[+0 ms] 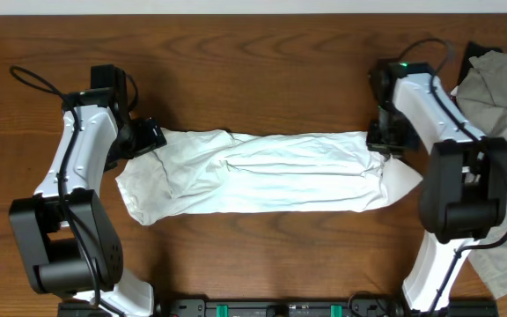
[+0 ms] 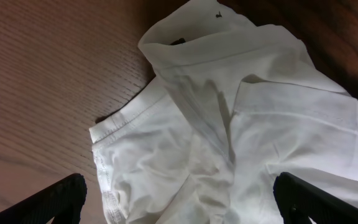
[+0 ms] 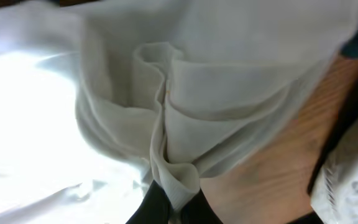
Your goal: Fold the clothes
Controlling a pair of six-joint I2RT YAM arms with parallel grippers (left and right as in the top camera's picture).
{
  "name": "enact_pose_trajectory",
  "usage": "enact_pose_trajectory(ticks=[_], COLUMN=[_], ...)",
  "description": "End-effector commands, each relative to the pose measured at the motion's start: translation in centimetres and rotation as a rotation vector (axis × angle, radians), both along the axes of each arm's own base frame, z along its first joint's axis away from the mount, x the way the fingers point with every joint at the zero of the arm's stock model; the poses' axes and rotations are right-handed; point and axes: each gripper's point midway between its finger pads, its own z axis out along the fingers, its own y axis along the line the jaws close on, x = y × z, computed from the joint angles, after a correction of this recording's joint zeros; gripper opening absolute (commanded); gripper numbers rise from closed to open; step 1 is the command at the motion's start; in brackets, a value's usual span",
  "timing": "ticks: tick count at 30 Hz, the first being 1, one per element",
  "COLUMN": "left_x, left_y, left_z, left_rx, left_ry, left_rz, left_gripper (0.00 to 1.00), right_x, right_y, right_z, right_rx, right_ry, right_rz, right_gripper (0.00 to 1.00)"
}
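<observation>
T-shirt (image 1: pixel 271 172): laid as a long, wrinkled band across the middle of the table (image 1: pixel 262 53), one end toward each arm. No lettering is seen.
Right gripper (image 1: pixel 385 143): closed on the shirt's right end. In the wrist view a bunched pleat is pinched between the fingers.
Left gripper (image 1: pixel 148 137): fingers apart above the left end, nothing held between them. A seamed edge (image 2: pixel 120 121) lies just below.
Step judged: the right end is probably to be carried in toward the middle, so that the band can be folded across.
Doing it well: the right end should be held through all layers — not the top ply alone — and kept level, so the band is not twisted.
Edges: a loose corner (image 1: pixel 405 180) sticks out past the right grip and may trail.
Open room: bare wood is left on both long sides of the band. A grey garment (image 1: pixel 500 79) lies near the right arm — best avoided.
</observation>
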Motion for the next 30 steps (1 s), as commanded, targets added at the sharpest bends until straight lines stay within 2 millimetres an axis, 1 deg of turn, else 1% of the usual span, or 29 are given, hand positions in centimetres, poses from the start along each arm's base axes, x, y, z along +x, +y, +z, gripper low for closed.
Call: enact_pose_trajectory(ticks=[1,10,16,20,24,30], left_x=[-0.3,-0.3,-0.3,-0.3,-0.3,-0.3], left_y=[0.5,0.5,0.5,0.5,0.5,0.5], left_z=[-0.3,-0.3,-0.3,-0.3,-0.3,-0.3], left_rx=[0.019,0.019,0.019,0.019,0.019,0.019], left_ry=[0.017,0.017,0.017,0.017,0.017,0.017], left_rz=[-0.006,-0.006,-0.006,-0.006,-0.006,-0.006], left_gripper=[0.98,0.98,0.98,0.98,0.98,0.98], right_x=[0.8,-0.1,-0.8,-1.4,-2.2,-2.5], right_y=[1.8,8.0,11.4,13.3,15.3,16.5], right_z=[0.9,1.1,1.0,0.9,0.7,0.6], right_rx=[-0.044,-0.052,-0.045,-0.029,0.024,0.022], right_ry=[-0.035,-0.052,-0.075,-0.08,-0.072,-0.092], right_rz=[0.027,0.16,0.211,0.243,0.261,0.252], right_gripper=[0.01,0.01,0.01,0.01,0.01,0.01])
